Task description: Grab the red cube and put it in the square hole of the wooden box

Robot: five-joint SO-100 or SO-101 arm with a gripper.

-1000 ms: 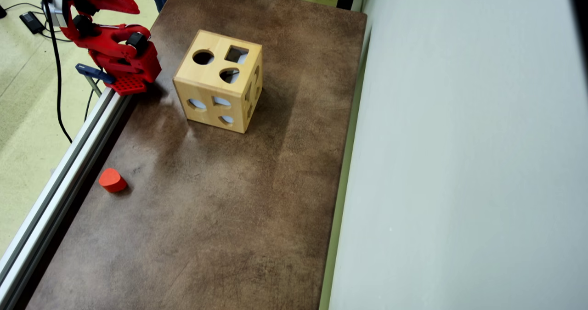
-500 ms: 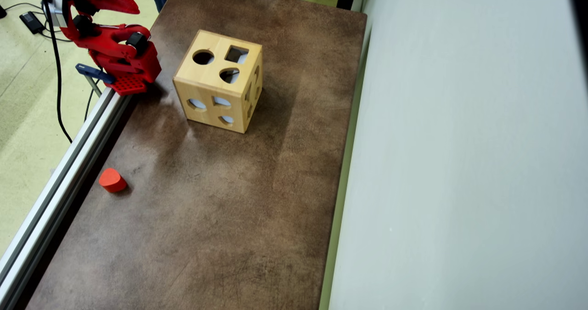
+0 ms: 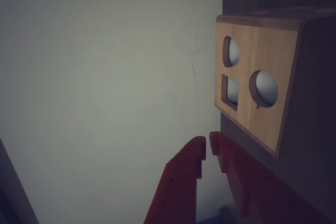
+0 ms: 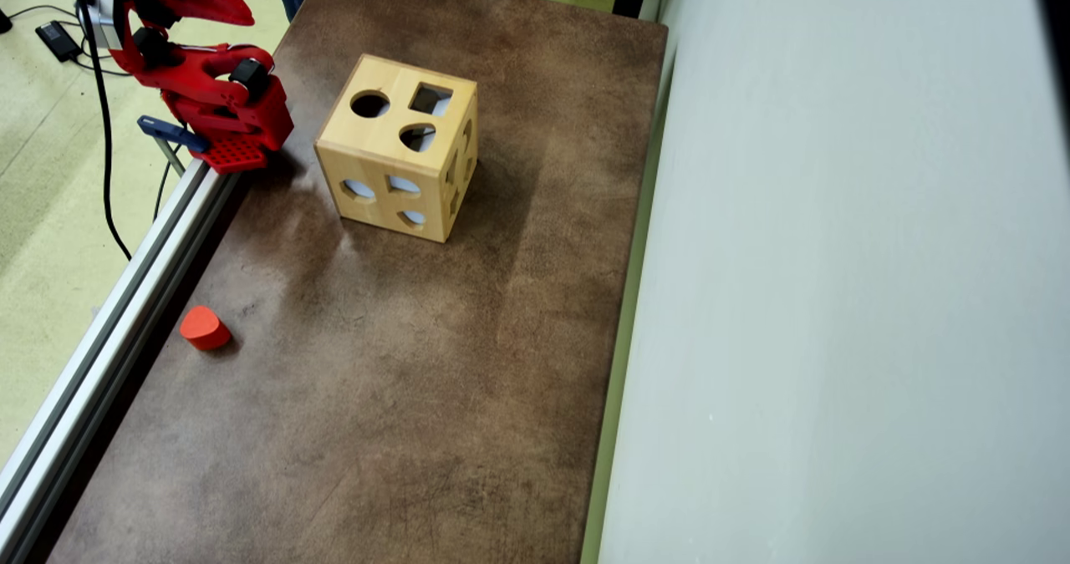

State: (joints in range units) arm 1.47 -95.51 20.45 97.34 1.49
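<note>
The upper middle of the tabletop (image 4: 376, 397) is being occupied by the wooden box (image 4: 393, 159); its lower half is being left open, apart from an orange-red rounded block (image 4: 204, 328) near the left rail (image 4: 109, 330); the right side is being closed off by a pale wall (image 4: 836, 297); the square hole (image 4: 430, 99) is being left unobstructed from above.

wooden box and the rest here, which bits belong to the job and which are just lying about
Job: wooden box, its square hole, gripper; no red cube in view.
Lying about: rounded orange-red block, black cable.
</note>
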